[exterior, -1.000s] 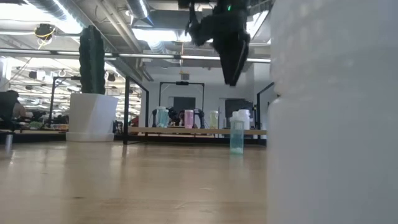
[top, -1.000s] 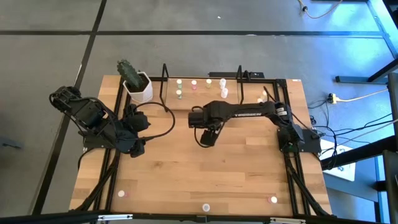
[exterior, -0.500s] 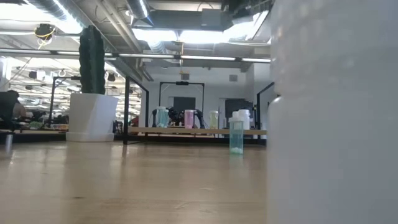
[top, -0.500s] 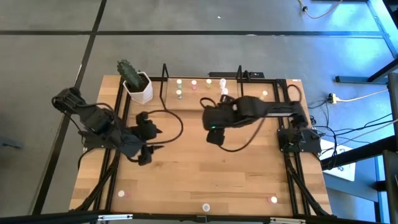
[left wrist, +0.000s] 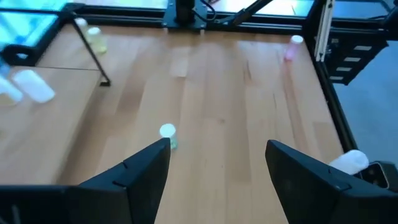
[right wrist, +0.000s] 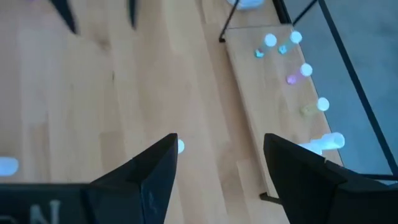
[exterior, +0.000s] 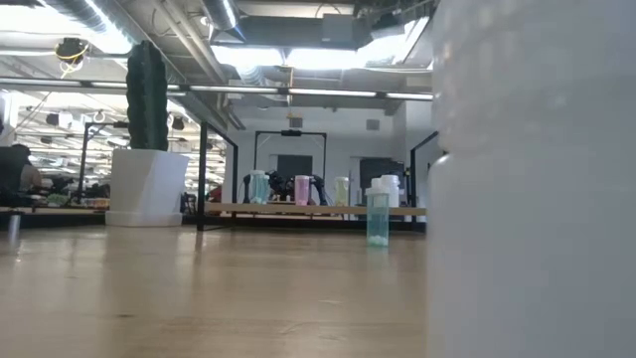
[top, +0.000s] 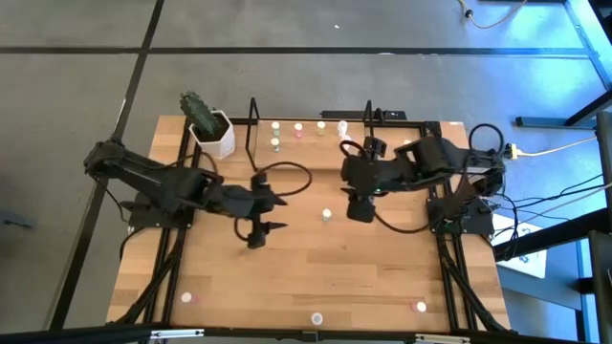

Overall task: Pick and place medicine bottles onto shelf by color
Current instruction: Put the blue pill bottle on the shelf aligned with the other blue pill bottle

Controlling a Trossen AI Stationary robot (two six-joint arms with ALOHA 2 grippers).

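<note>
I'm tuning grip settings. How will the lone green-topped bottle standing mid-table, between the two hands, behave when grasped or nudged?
The green-topped bottle stands upright, narrow and taller than wide, so a sideways nudge would probably tip it. Being cylindrical, it would likely roll on the smooth table once down. It is tiny beside the open left hand, so probably very light and apt to slip between closing fingers.

Upper left of your high view: white hexagonal pot [top: 212, 137] with a dark green cactus [top: 197, 108]. Your table [top: 316, 268] is pale blond wood, black-railed. Low view shows bottles: teal [exterior: 378, 217] centre, pink [exterior: 302, 189] and pale yellow [exterior: 342, 191] behind.
</note>
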